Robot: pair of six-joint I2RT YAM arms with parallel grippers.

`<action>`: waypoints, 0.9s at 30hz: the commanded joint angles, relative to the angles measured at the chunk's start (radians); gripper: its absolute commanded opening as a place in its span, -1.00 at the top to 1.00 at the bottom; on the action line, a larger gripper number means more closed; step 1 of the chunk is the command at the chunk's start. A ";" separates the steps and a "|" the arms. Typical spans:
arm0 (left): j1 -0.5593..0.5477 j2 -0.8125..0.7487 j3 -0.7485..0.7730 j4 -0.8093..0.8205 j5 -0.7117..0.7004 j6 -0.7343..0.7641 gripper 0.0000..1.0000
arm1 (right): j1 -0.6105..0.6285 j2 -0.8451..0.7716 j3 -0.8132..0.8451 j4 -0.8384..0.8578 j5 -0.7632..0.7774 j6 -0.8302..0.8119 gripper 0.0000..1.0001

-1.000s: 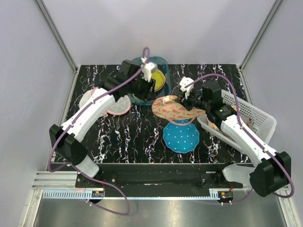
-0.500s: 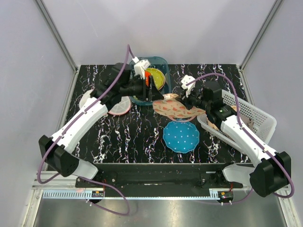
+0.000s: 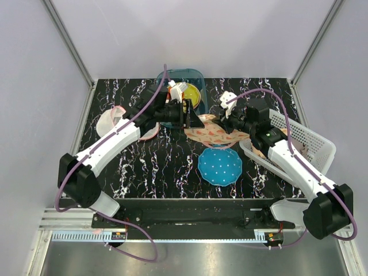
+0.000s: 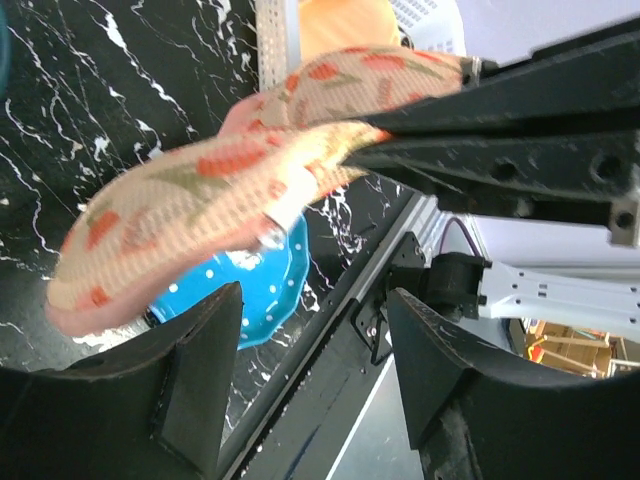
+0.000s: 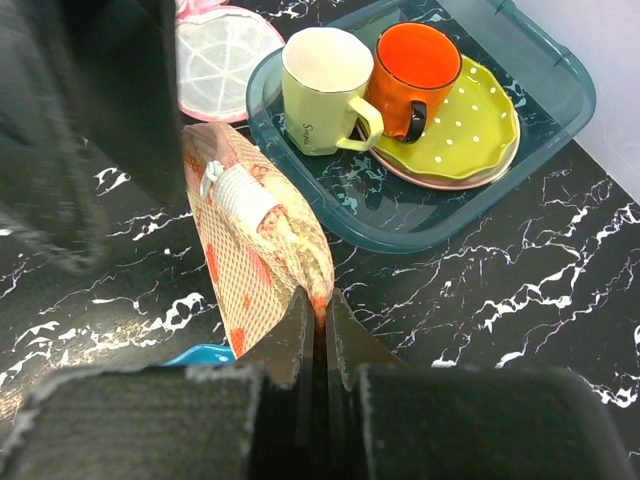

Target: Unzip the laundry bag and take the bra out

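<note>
Right gripper (image 5: 316,305) jaws pressed together on the hem of the laundry bag (image 5: 255,250), lifting that end off the table (image 3: 167,161), just beyond the blue plate (image 3: 219,167)

Left gripper (image 4: 305,330) jaws spread with nothing between them. The bag's other end is just ahead, with a small metal bit (image 4: 268,237) that's probably the zip pull. Bra not visible, presumably inside

Risks:
- the pinch is on a thin edge only, so a hard tug on the zip could drag the fabric out of the right jaws
- the bag hangs slack, so the left fingers may close on cloth instead of the pull, or the zip bunches and jams

Room: the teal tray (image 5: 560,95) with the cream mug (image 5: 322,88) and orange mug (image 5: 415,65) sits right behind the bag, and a backward swing of the left wrist could clip them. White basket (image 3: 310,144) boxes in the right arm. Open marble is on the near-left, so I'd pull that way
</note>
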 commanded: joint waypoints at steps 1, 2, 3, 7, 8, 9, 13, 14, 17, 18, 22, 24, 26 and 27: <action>0.024 0.053 0.044 0.107 0.013 -0.038 -0.23 | -0.003 -0.012 0.035 0.068 -0.042 0.027 1.00; 0.025 0.069 0.060 0.102 0.016 -0.036 -0.23 | -0.003 -0.013 0.034 0.068 -0.042 0.029 1.00; 0.025 0.076 0.070 0.099 0.018 -0.030 -0.23 | -0.005 -0.015 0.034 0.068 -0.043 0.029 1.00; 0.025 0.089 0.087 0.094 0.013 -0.030 -0.18 | -0.003 -0.019 0.032 0.061 -0.045 0.027 1.00; 0.027 0.089 0.085 0.107 0.010 -0.033 -0.14 | -0.003 -0.019 0.034 0.063 -0.046 0.027 1.00; 0.027 0.086 0.084 0.108 0.004 -0.041 -0.10 | -0.003 -0.016 0.034 0.061 -0.051 0.026 1.00; 0.028 0.075 0.087 0.102 -0.033 -0.049 0.24 | -0.003 -0.015 0.037 0.057 -0.062 0.030 1.00; 0.030 0.073 0.087 0.104 -0.034 -0.052 0.34 | -0.003 -0.013 0.040 0.058 -0.065 0.030 1.00; 0.033 0.067 0.085 0.116 -0.023 -0.059 0.42 | -0.003 -0.009 0.044 0.054 -0.071 0.030 1.00; 0.033 0.066 0.084 0.121 -0.022 -0.061 0.45 | -0.003 -0.006 0.045 0.052 -0.072 0.029 1.00; 0.036 0.064 0.084 0.115 -0.026 -0.061 0.90 | -0.003 -0.001 0.046 0.051 -0.074 0.029 1.00; 0.043 0.063 0.085 0.090 -0.034 -0.050 1.00 | -0.003 -0.003 0.041 0.049 -0.076 0.024 1.00; 0.057 0.046 0.074 0.070 -0.057 -0.027 1.00 | -0.003 -0.007 0.035 0.045 -0.068 0.017 1.00; 0.066 0.037 0.067 0.065 -0.066 -0.019 1.00 | -0.003 -0.013 0.032 0.045 -0.065 0.011 1.00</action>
